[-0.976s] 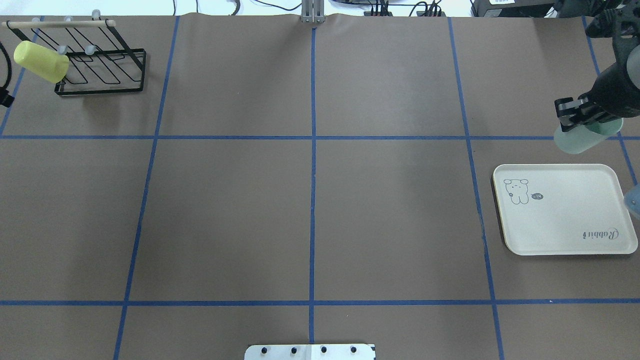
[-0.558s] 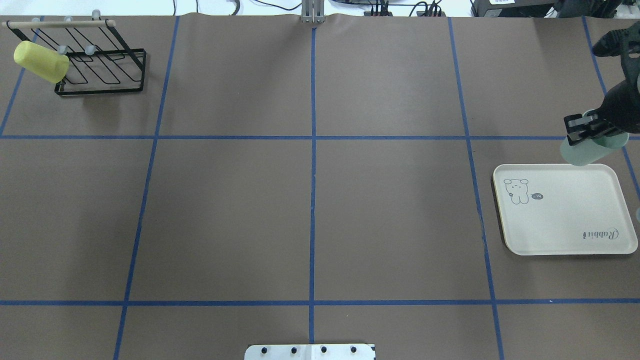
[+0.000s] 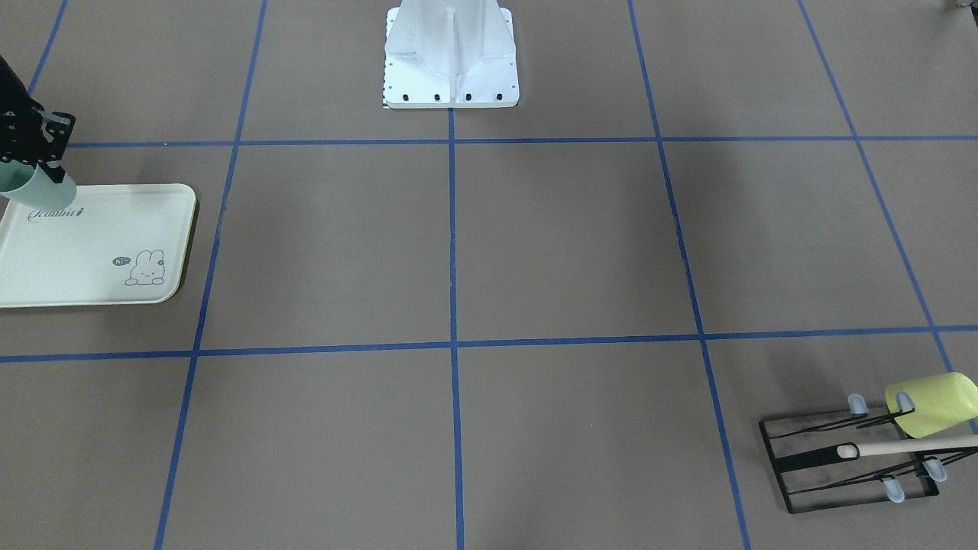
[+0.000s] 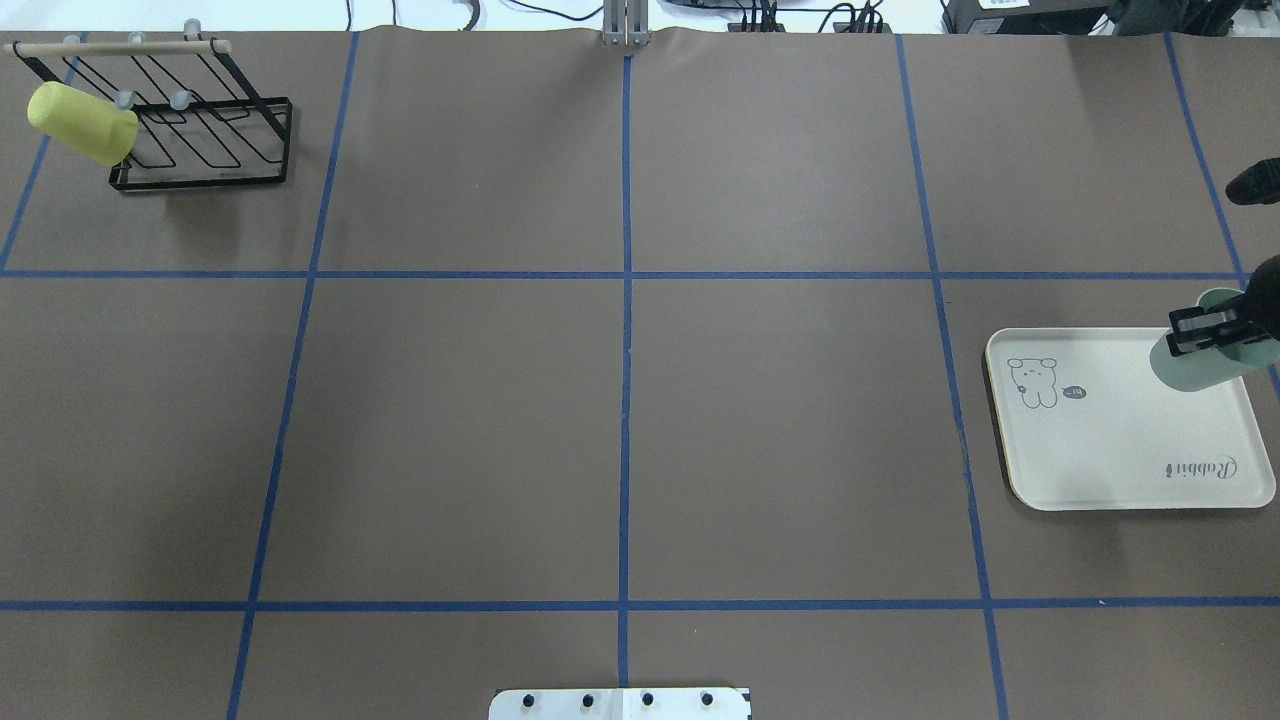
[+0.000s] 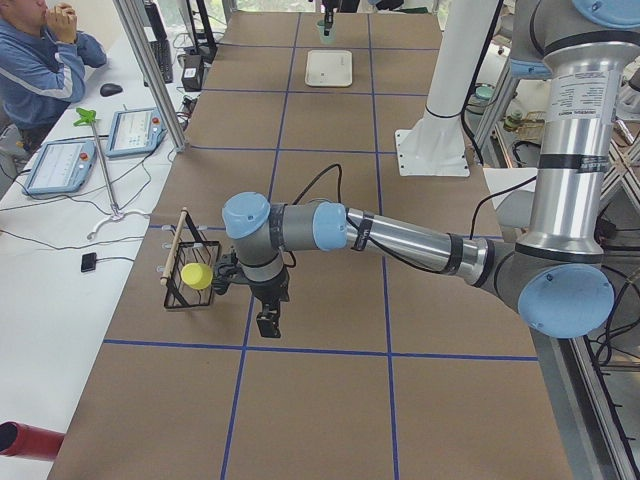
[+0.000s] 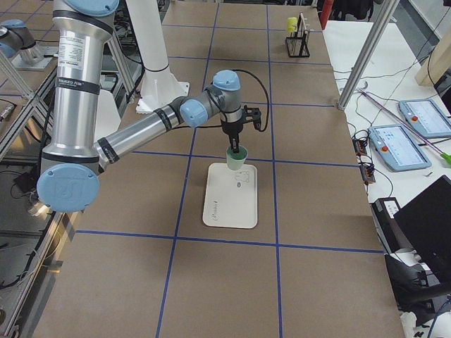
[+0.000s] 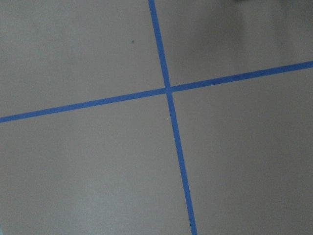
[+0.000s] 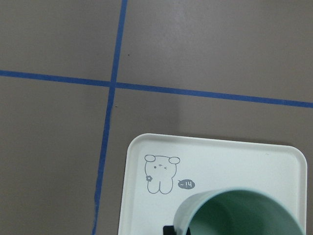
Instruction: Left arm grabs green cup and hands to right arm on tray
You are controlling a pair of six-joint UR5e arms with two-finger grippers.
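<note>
The right gripper [image 4: 1192,334] has its fingers clamped on the rim of the green cup [image 4: 1196,372]. The cup hangs over the tray [image 4: 1110,455] at about 2 o'clock from the tray's middle in the overhead view, and its base is still well above the tray. The left gripper [image 5: 268,322] sits at about 4 o'clock from the black wire rack [image 5: 178,290] in the left side view, and its fingers are apart.

Even bright overhead light, soft faint shadows, wrist views slightly blurred
</note>
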